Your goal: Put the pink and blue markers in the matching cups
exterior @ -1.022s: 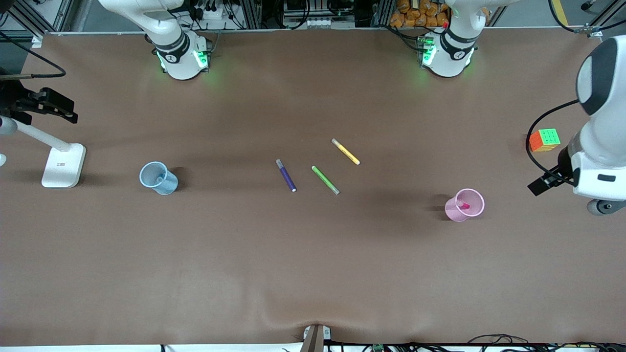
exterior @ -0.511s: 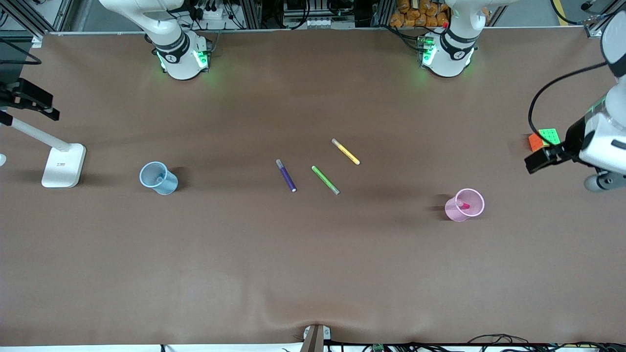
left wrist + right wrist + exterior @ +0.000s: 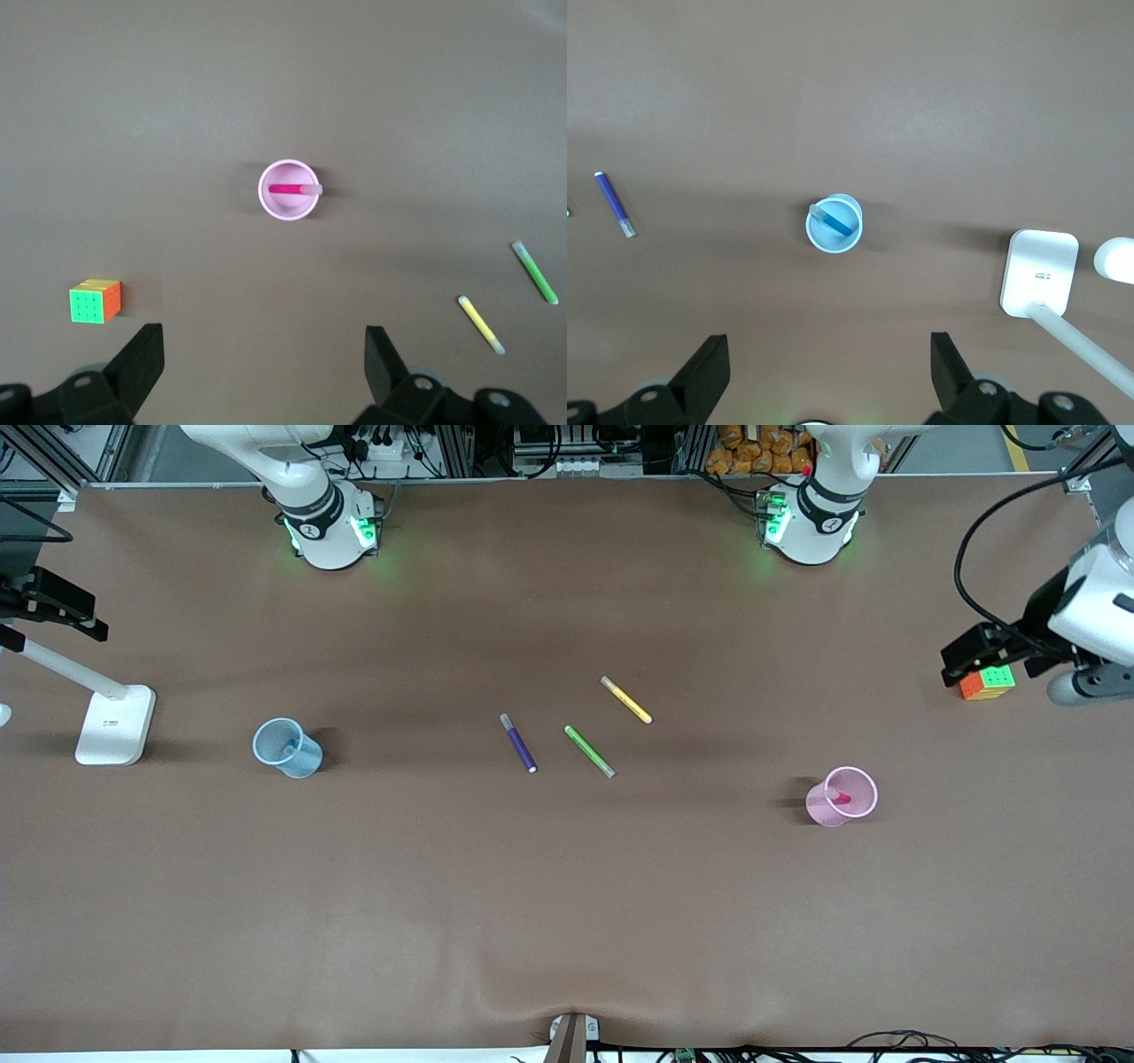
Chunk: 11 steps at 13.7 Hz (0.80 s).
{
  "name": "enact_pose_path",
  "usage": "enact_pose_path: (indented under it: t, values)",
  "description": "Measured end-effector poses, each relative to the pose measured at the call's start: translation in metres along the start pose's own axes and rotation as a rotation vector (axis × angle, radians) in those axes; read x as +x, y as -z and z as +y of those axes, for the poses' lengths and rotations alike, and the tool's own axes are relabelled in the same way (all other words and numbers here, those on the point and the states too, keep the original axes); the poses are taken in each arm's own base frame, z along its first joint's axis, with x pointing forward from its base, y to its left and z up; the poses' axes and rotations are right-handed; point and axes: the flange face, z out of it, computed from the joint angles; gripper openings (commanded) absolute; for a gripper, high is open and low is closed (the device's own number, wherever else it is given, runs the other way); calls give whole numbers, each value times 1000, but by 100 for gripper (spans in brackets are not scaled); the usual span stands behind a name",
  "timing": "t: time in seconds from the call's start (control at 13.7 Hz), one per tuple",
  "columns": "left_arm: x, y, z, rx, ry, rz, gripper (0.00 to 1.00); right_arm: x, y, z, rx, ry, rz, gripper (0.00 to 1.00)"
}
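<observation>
The pink marker [image 3: 840, 798] stands inside the pink cup [image 3: 842, 797] toward the left arm's end of the table; the blue marker [image 3: 289, 751] leans inside the blue cup [image 3: 285, 747] toward the right arm's end; by the look of it both placements are done. In the left wrist view the pink marker lies across the cup's mouth, its pale cap at about three o'clock on the rim; in the right wrist view the blue marker's cap sits at about ten o'clock on its cup.

The left gripper [image 3: 264, 372] hangs high over the table near the puzzle cube [image 3: 986, 682], fingers spread wide and holding nothing; the right gripper [image 3: 829, 372] is likewise wide and empty, up over the blue cup's end near the white stand [image 3: 113, 726].

The step in hand is, I judge, the retreat (nothing is left to pick); doing it well means lifting clear and pulling away without sweeping low over either cup, since a brush on a rim could tip a light cup and spill its marker; the purple pen [image 3: 518, 742], green pen [image 3: 589, 751] and yellow pen [image 3: 626, 700] at mid-table should be left alone.
</observation>
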Motion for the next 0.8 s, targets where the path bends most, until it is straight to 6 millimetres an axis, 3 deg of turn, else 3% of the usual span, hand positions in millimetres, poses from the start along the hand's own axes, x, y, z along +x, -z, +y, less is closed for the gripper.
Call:
enact_pose_path:
  t: [0.36, 0.8]
  values:
    - [-27, 12, -4, 10, 8, 11, 100, 0, -1, -4, 25, -38, -7, 100]
    - [-34, 17, -24, 20, 41, -3, 100, 0, -1, -8, 45, -108, -9, 100]
